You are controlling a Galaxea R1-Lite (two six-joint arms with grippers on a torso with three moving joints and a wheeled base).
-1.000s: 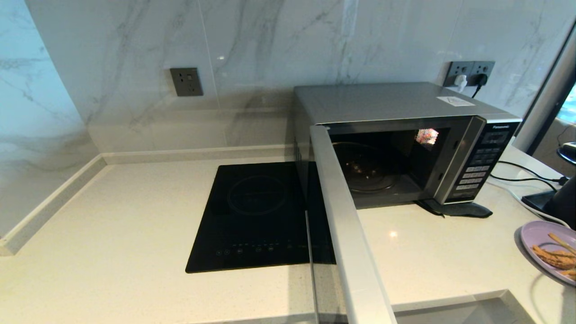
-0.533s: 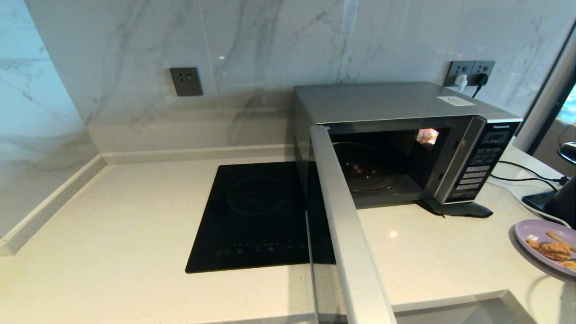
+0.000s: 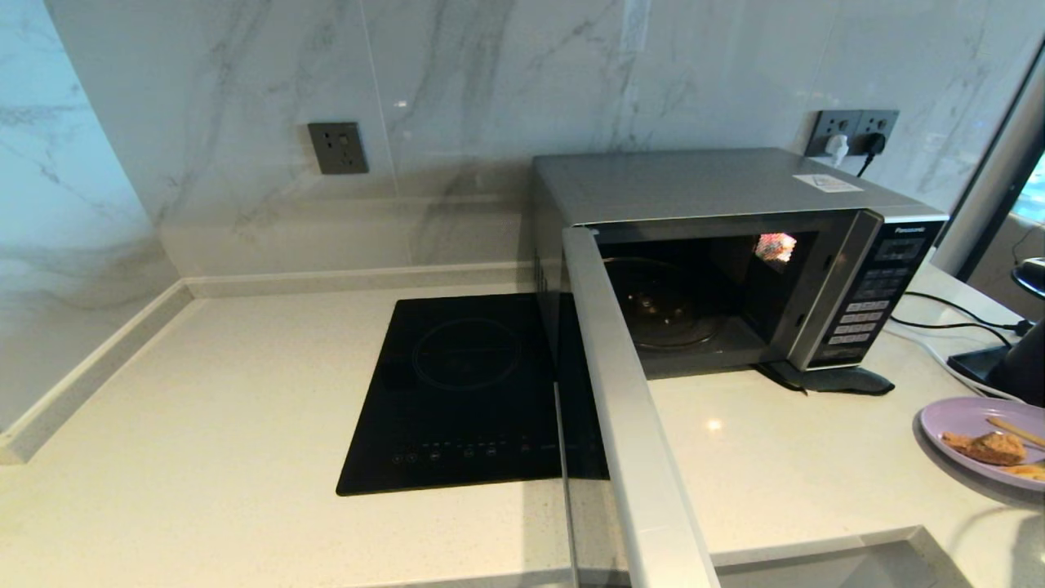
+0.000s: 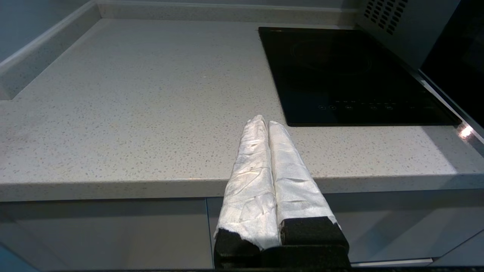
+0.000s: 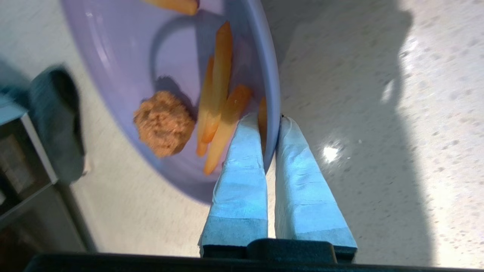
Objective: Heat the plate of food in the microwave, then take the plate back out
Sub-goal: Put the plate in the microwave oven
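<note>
Microwave [image 3: 735, 212] first: it stands at the back right of the countertop [image 3: 204, 425], against the marble wall, its door [image 3: 629, 425] swung wide toward the counter's front edge, the cavity lit and bare down to the glass turntable [image 3: 665, 306]. Just left of it the black induction hob [image 3: 465, 392] lies flush in the counter. Near the counter's right edge the plate of food [image 3: 963, 420] hangs above the surface, casting a shadow below, with orange fries [image 5: 217, 98] and a brown breaded piece [image 5: 163, 122] on it. Right gripper [image 5: 270, 121] pinches the plate's rim, one finger inside, one outside. Left gripper [image 4: 263, 122] sits parked off the counter's front edge, its wrapped fingers pressed together on nothing.
</note>
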